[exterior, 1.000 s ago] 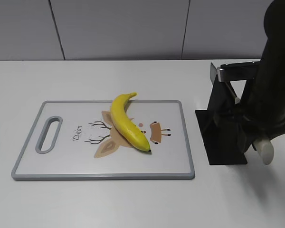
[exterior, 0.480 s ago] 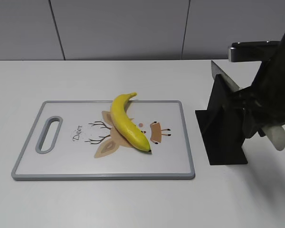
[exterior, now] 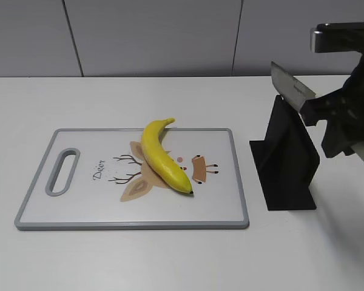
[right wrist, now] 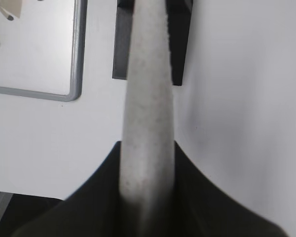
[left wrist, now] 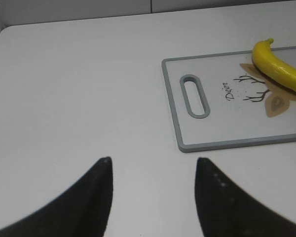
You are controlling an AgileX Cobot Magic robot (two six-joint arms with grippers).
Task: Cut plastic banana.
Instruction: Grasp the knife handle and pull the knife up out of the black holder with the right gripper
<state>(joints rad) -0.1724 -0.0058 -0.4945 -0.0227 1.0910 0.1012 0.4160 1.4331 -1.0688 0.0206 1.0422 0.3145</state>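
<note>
The plastic banana lies slantwise on the middle of the white cutting board, stem toward the back; it also shows in the left wrist view. My right gripper is shut on the speckled grey handle of a knife. It holds the knife above the black knife stand, with the blade pointing up and left. In the right wrist view the jaws clamp the handle on both sides. My left gripper is open and empty over bare table, left of the board.
The board has a grey rim, a handle slot at its left end and a deer drawing. The knife stand stands just right of the board, and its base shows in the right wrist view. A grey wall runs behind the table.
My right gripper has risen and moved right with the knife, drawing the blade up out of the black stand. The banana and board have not moved.
</note>
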